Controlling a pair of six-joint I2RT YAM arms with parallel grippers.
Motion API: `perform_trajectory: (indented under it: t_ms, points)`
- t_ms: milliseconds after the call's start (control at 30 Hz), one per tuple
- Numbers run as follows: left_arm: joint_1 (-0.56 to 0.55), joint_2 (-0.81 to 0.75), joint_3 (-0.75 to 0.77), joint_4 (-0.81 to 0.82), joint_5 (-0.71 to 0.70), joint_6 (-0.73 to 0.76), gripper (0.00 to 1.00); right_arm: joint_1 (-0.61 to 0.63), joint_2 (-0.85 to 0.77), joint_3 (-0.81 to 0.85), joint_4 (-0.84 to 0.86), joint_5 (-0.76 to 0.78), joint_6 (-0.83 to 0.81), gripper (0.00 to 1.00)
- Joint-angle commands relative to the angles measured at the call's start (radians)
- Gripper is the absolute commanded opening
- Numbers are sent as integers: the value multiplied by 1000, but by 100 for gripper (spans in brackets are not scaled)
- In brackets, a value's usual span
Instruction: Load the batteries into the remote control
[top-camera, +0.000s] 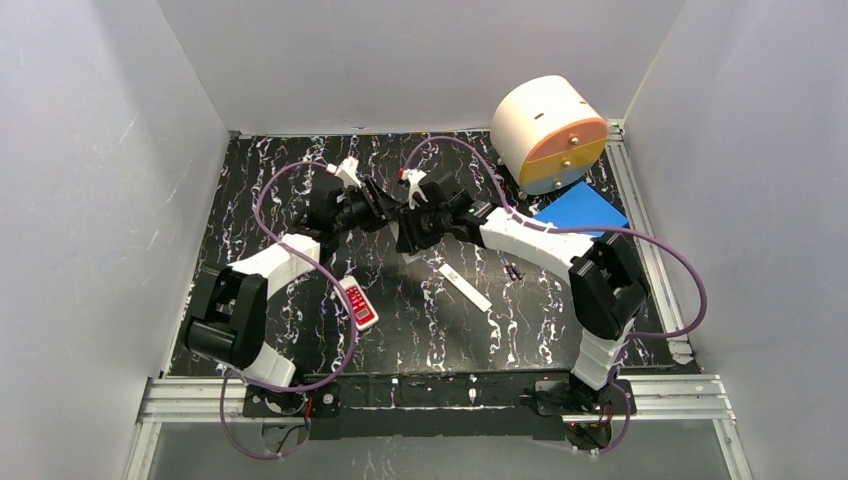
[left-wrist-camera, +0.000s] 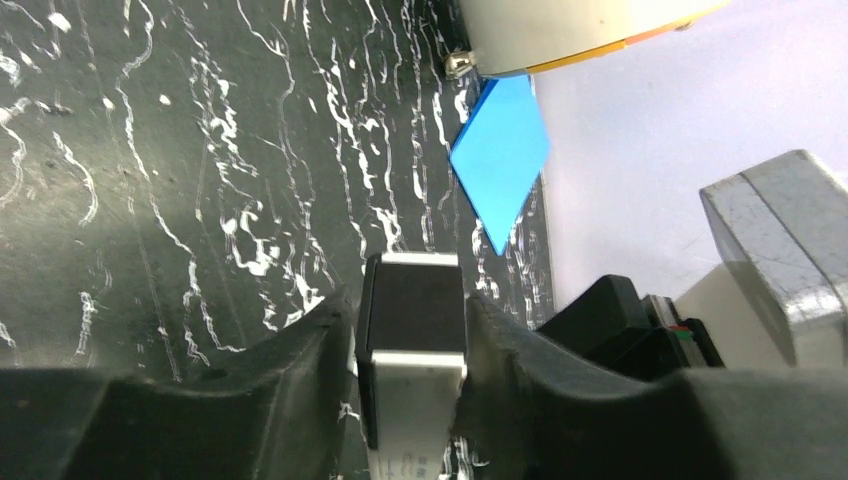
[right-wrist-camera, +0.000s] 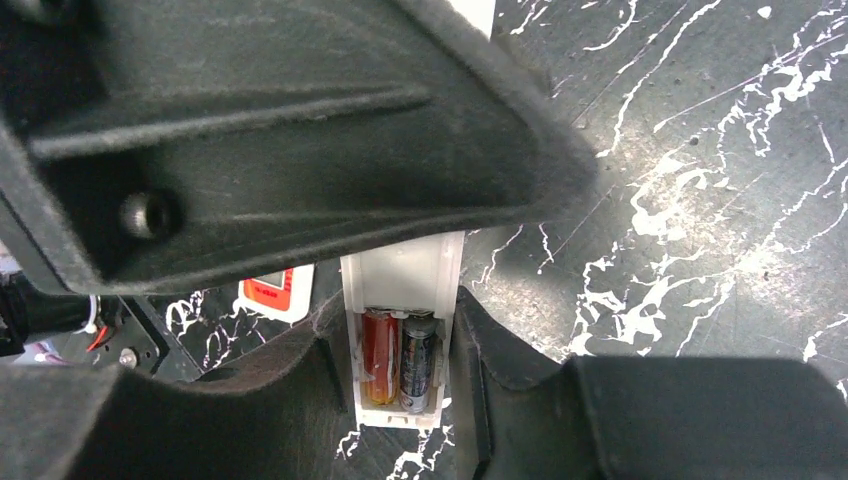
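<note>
My right gripper (right-wrist-camera: 400, 395) pinches the remote control (right-wrist-camera: 405, 268); between its fingers lie a red-orange battery (right-wrist-camera: 379, 355) and a black battery (right-wrist-camera: 418, 362). My left gripper (left-wrist-camera: 412, 345) is letting go of its other end.

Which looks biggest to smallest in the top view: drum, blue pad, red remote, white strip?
1. Drum
2. Blue pad
3. Red remote and white strip look alike: the strip is longer, the remote wider.

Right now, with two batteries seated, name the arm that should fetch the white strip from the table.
Left, probably. The white strip lies right of centre, close to the right gripper, but that gripper holds the remote control while the left one is letting go.
</note>
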Motion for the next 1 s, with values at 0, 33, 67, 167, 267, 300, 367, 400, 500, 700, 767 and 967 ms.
perform_trajectory:
  t_ms: [0,33,67,167,267,300,367,400,500,700,767,967]
  points:
    - [18,-62,-25,13,-66,-3,57,34,10,59,-6,30,-26,34]
    - [24,-72,-32,2,-88,-7,66,35,12,59,-15,31,-32,34]
    - [36,-82,-41,-3,-101,-9,84,36,12,55,-23,26,-43,34]
    - [80,-115,-64,-39,-126,10,98,39,10,38,-67,34,-82,33]
    - [138,-166,-85,-113,-159,53,98,39,19,24,-168,55,-142,33]
    - [155,-185,-86,-148,-171,78,99,39,23,18,-199,64,-163,33]
    - [176,-228,-79,-235,-217,163,99,48,31,7,-258,89,-214,34]
    - [179,-248,-72,-283,-253,204,98,58,36,5,-291,115,-252,35]
    - [183,-284,-37,-413,-362,311,98,97,64,4,-375,196,-308,36]
    - [191,-316,16,-553,-481,437,98,148,137,28,-436,286,-359,39]
    - [196,-326,26,-568,-496,455,98,158,168,44,-450,296,-371,39]
    - [201,-348,29,-563,-420,478,98,180,232,85,-485,303,-401,44]
